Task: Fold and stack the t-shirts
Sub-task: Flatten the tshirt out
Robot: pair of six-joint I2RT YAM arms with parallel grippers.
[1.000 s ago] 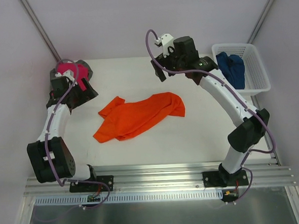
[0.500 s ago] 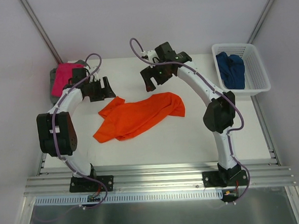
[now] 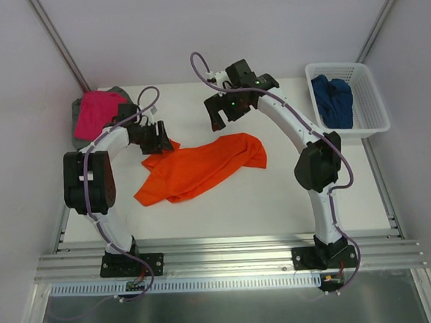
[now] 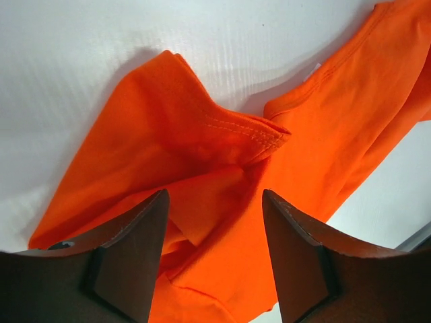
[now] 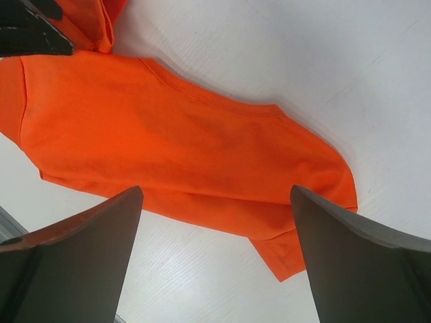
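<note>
A crumpled bright orange t-shirt (image 3: 201,166) lies mid-table; it also shows in the left wrist view (image 4: 222,202) and the right wrist view (image 5: 168,148). My left gripper (image 3: 161,138) is open, its fingers (image 4: 135,249) straddling the shirt's upper left folds just above the cloth. My right gripper (image 3: 224,121) is open and empty above the table behind the shirt's far edge. A folded magenta pink t-shirt (image 3: 97,112) rests on a grey t-shirt (image 3: 78,124) at the far left corner. A dark blue t-shirt (image 3: 333,99) lies in the basket.
The white lattice basket (image 3: 369,93) stands at the far right edge of the table. Slanted frame poles rise at both back corners. A metal rail runs along the near edge by the arm bases.
My left gripper has moved right from the pink and grey stack down onto the orange shirt's left folds. My right gripper has swung left and lowered toward the shirt's far edge.
</note>
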